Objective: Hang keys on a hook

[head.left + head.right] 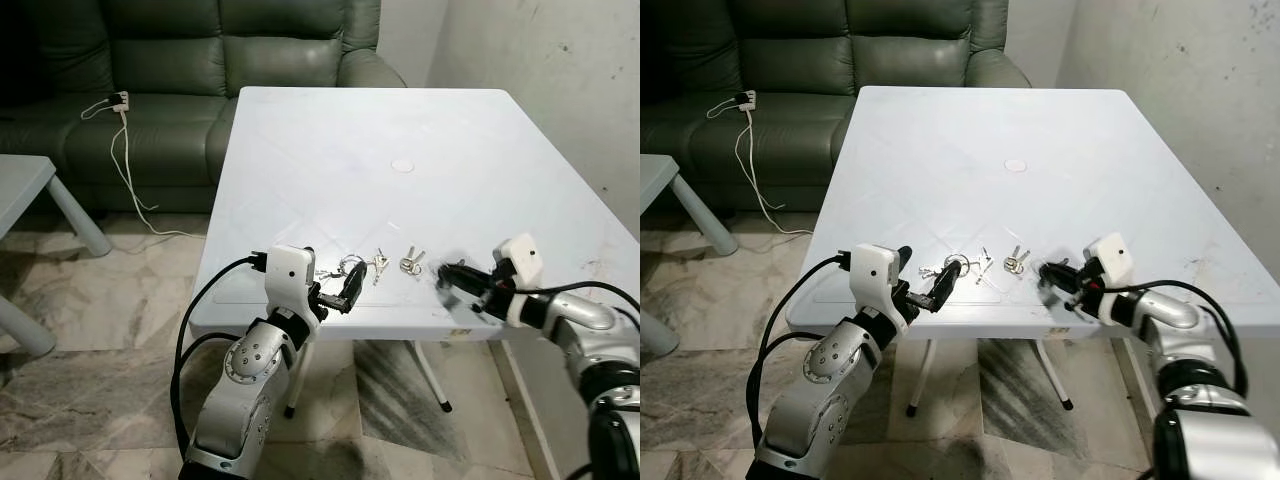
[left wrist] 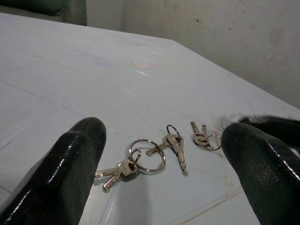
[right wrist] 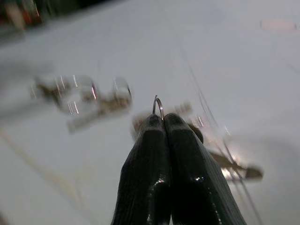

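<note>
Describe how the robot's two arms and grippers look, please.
Both arms are silver metal with rounded joints, and black cables loop along them. Each wrist carries a white boxy camera housing. The left gripper and right gripper each have two long, glossy black fingers with rounded tips.

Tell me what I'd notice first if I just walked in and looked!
Shiny keys lie in small bunches near the front edge of a big white table. The left claw sits open right by them, and the right claw is pinched shut on a thin metal hook. A dark green sofa stands behind the table.
</note>
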{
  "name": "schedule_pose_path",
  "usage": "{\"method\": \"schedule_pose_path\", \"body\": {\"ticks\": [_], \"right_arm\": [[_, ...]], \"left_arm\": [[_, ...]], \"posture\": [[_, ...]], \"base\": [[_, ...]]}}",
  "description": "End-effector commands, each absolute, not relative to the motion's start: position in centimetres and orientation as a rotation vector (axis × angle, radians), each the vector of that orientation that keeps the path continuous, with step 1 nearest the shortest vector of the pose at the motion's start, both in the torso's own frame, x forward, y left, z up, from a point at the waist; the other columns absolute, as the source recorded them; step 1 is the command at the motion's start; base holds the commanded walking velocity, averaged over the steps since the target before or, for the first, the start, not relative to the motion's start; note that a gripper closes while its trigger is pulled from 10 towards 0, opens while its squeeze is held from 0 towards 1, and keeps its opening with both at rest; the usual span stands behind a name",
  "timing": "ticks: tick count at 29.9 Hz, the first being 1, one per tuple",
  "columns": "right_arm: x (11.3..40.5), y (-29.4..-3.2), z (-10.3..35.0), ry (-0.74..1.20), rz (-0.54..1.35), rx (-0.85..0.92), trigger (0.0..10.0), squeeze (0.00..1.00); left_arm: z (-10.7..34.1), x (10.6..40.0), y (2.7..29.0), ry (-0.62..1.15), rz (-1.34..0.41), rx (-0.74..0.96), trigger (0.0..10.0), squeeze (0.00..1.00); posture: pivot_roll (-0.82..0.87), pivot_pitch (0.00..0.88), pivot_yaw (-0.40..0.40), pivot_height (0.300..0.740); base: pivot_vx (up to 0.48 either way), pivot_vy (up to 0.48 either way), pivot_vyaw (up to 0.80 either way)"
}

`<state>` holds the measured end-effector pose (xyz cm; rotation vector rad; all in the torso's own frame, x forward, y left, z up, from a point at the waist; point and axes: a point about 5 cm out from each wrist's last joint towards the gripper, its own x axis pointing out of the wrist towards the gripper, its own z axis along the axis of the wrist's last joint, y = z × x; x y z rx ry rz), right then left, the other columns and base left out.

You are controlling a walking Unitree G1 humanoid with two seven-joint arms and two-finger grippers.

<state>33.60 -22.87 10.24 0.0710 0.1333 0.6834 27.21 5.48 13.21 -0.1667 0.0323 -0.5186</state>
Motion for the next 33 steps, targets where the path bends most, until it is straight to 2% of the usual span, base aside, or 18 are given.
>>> {"method": "schedule_pose_path", "body": {"ticks": [1, 2, 9, 14, 18, 19, 22, 28, 33], "right_arm": [[34.4, -22.8, 11.7, 0.034, 0.633, 0.138, 10.0, 0.0], [34.6, -22.3, 11.9, -0.009, 0.598, 0.209, 10.0, 0.0], [35.4, -20.1, 13.3, -0.188, 0.443, 0.355, 10.0, 0.0], [35.7, -20.0, 14.0, -0.24, 0.311, 0.341, 10.0, 0.0], [35.6, -19.7, 14.3, -0.256, 0.208, 0.253, 10.0, 0.0], [35.5, -19.4, 14.1, -0.24, 0.187, 0.183, 10.0, 0.0], [35.1, -17.9, 13.7, -0.206, 0.222, 0.055, 10.0, 0.0], [34.2, -15.5, 13.9, -0.207, 0.239, -0.016, 10.0, 0.0], [34.0, -14.9, 13.9, -0.201, 0.209, -0.033, 10.0, 0.0]], "left_arm": [[13.7, 27.2, 4.6, 0.017, -0.522, -0.203, 10.0, 0.0], [13.7, 27.4, 4.9, 0.012, -0.511, -0.198, 10.0, 0.0], [14.0, 29.2, 7.6, -0.01, -0.398, -0.187, 10.0, 0.0], [14.5, 30.5, 9.4, -0.022, -0.323, -0.167, 10.0, 0.0], [15.0, 31.6, 11.1, -0.049, -0.252, -0.138, 10.0, 0.0], [15.1, 31.9, 11.5, -0.046, -0.242, -0.146, 10.0, 0.0], [15.3, 32.3, 12.7, -0.06, -0.179, -0.184, 10.0, 0.0], [15.6, 32.8, 14.3, -0.08, -0.127, -0.258, 10.0, 0.0], [15.8, 33.3, 15.3, -0.09, -0.081, -0.238, 10.0, 0.0]], "posture": [[0.02, 0.048, -0.086, 0.74], [0.02, 0.04, -0.087, 0.74], [0.02, 0.011, -0.085, 0.74], [0.02, 0.0, -0.084, 0.74], [0.03, 0.0, -0.08, 0.74], [0.03, 0.0, -0.078, 0.74], [0.03, 0.0, -0.074, 0.74], [0.02, 0.0, -0.064, 0.74], [0.01, 0.0, -0.049, 0.74]], "base": [[0.0, 0.0, 0.0], [0.0, 0.0, 0.0], [0.0, 0.0, 0.0], [0.0, 0.0, 0.0], [0.0, 0.0, 0.0], [0.0, 0.0, 0.0], [0.0, 0.0, 0.0], [0.0, 0.0, 0.0], [0.0, 0.0, -0.26]]}}
